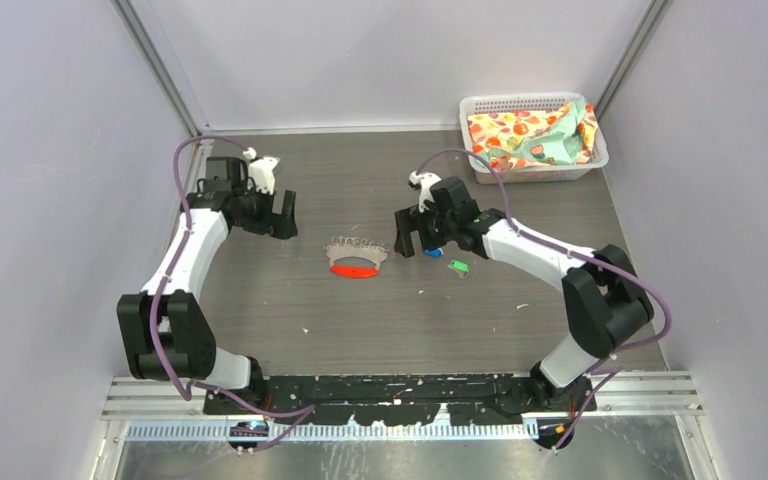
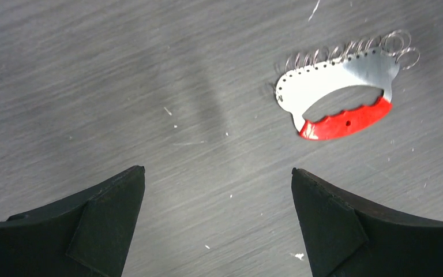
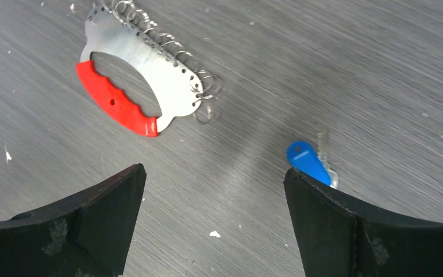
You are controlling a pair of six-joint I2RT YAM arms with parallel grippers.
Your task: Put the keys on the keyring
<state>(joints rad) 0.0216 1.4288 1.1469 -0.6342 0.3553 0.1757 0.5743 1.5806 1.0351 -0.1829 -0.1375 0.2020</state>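
Note:
The keyring [image 1: 357,257], a silvery plate with small wire loops and a red crescent grip, lies flat mid-table; it also shows in the left wrist view [image 2: 341,95] and in the right wrist view [image 3: 141,78]. The blue-headed key [image 1: 433,252] lies just right of it, partly behind my right finger in the right wrist view [image 3: 307,161]. The green-headed key [image 1: 458,266] lies a little further right. My left gripper [image 1: 282,216] is open and empty, left of the keyring. My right gripper [image 1: 415,236] is open and empty, just above the blue key.
A white basket [image 1: 532,137] holding a colourful patterned cloth stands at the back right. Grey walls enclose the table on three sides. Small white specks dot the dark table surface.

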